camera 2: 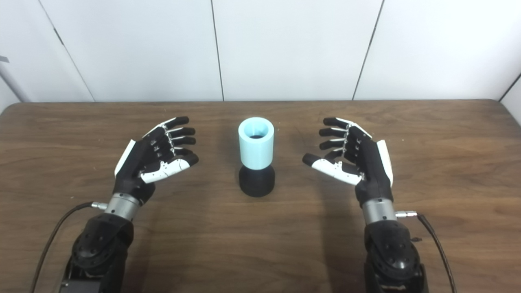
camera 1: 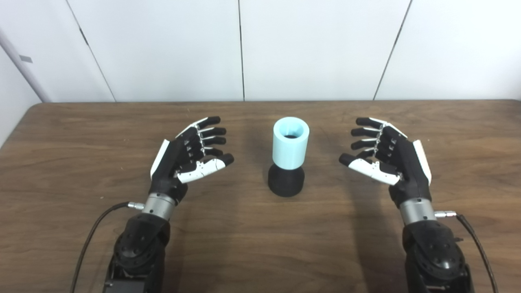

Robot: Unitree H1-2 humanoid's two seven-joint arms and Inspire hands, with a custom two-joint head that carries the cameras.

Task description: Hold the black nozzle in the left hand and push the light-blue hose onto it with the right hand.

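Hose already seated on nozzle, both hands empty beside it.

The light-blue hose [camera 1: 290, 147] stands upright on the black nozzle [camera 1: 286, 181], the pair resting mid-counter [camera 1: 260, 252], about midway between its left and right edges. The left hand [camera 1: 185, 156] and right hand [camera 1: 386, 154] flank it, each apart from it, fingers [camera 1: 211, 131] partly curled and holding nothing. Judging by this, the push-on looks done, or the pieces simply start joined; whether the hose is fully home cannot be told.
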